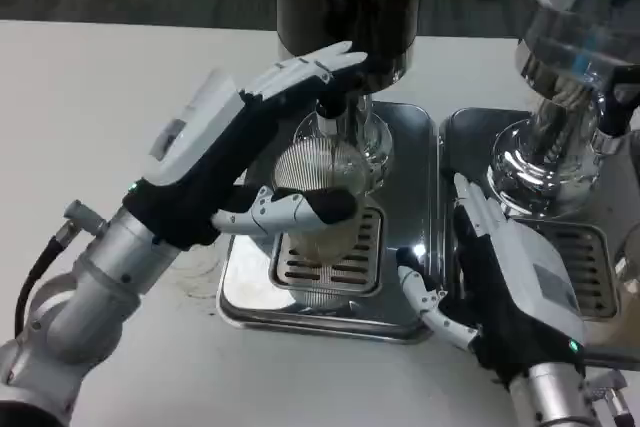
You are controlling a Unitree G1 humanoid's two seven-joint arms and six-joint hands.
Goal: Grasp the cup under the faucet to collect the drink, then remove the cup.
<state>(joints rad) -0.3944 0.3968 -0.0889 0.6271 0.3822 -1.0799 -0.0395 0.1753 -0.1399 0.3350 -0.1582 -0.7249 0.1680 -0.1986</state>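
Collection looks to be the step in hand: the left hand (pixel 262 152) is open by a clear ribbed cup (pixel 318 187), thumb across its front and fingers reaching behind near the faucet (pixel 335 112), while the cup stands on the slotted grate (pixel 335 252) of the steel drip tray (pixel 405 237). To do this well, the cup's mouth should sit squarely beneath the spout and stay upright, with any grip firm but not crushing the thin wall. Whether drink is flowing cannot be told. The right hand (pixel 515 282) lies released, fingers spread, at the tray's right edge, beside a second chrome dispenser (pixel 550 137).
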